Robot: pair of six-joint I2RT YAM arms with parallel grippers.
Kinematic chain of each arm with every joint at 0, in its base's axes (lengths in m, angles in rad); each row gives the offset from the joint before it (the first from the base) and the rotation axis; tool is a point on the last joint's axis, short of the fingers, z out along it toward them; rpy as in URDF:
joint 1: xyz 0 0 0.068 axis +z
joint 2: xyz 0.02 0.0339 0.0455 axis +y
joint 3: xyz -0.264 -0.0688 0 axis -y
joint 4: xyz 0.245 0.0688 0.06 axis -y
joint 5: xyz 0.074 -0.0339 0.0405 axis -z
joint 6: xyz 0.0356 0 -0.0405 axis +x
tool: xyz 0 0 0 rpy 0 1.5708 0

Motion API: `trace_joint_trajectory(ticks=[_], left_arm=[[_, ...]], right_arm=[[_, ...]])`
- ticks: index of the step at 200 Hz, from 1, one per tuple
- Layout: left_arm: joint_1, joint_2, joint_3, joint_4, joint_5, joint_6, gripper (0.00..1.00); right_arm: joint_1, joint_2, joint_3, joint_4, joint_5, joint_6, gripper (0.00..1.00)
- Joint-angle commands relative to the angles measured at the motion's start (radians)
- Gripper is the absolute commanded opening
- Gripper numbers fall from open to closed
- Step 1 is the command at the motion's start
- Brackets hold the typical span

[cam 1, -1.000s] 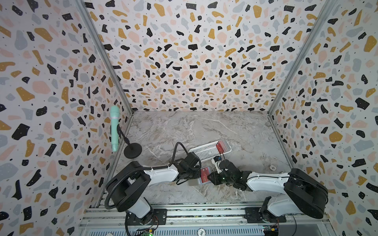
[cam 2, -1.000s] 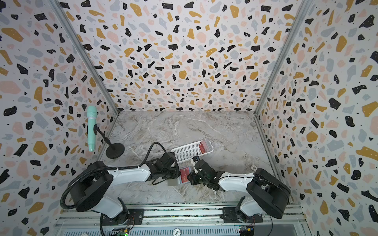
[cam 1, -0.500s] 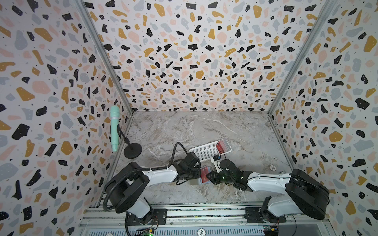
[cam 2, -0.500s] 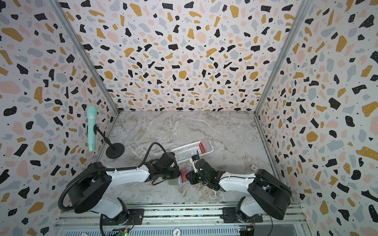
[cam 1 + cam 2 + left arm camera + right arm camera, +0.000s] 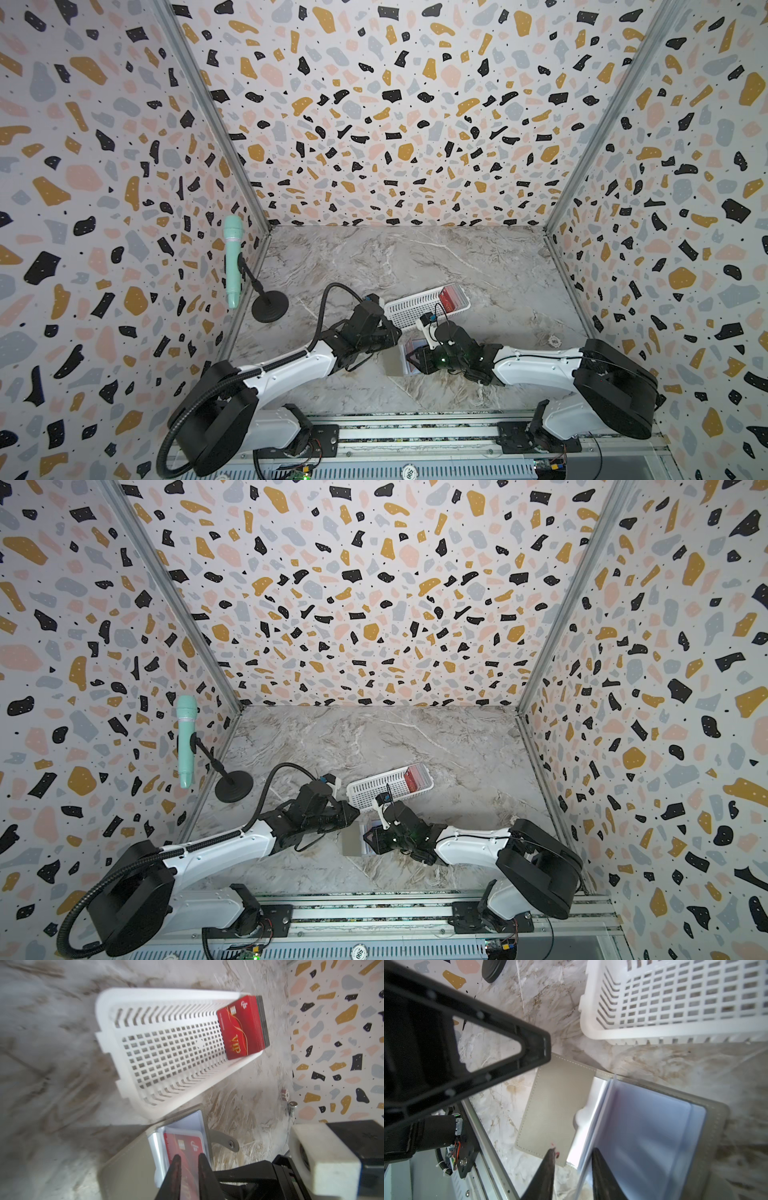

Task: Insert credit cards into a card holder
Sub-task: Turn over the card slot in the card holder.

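Two left gripper (image 5: 189,1157) fingers stand slightly apart, maybe holding nothing; the credit card (image 5: 190,1144) lies lengthwise under them, bottom middle, in the card holder (image 5: 124,1167).

The far half of the table (image 5: 415,266) is bare and passable. The white basket (image 5: 409,309) stands at centre. Just near of it, the left gripper (image 5: 188,1156) and the right gripper (image 5: 573,1150) crowd over the card holder (image 5: 394,368). The microphone stand (image 5: 269,307) blocks the left edge. Right of the basket the surface is free.
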Motion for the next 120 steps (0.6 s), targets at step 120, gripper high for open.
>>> trace_joint_trajectory(ticks=[120], left_arm=[[0.044,-0.028,0.008,0.043,0.0,0.086,0.24]], right_arm=[[-0.011,-0.034,0.104,-0.14,0.078,-0.104,0.35]])
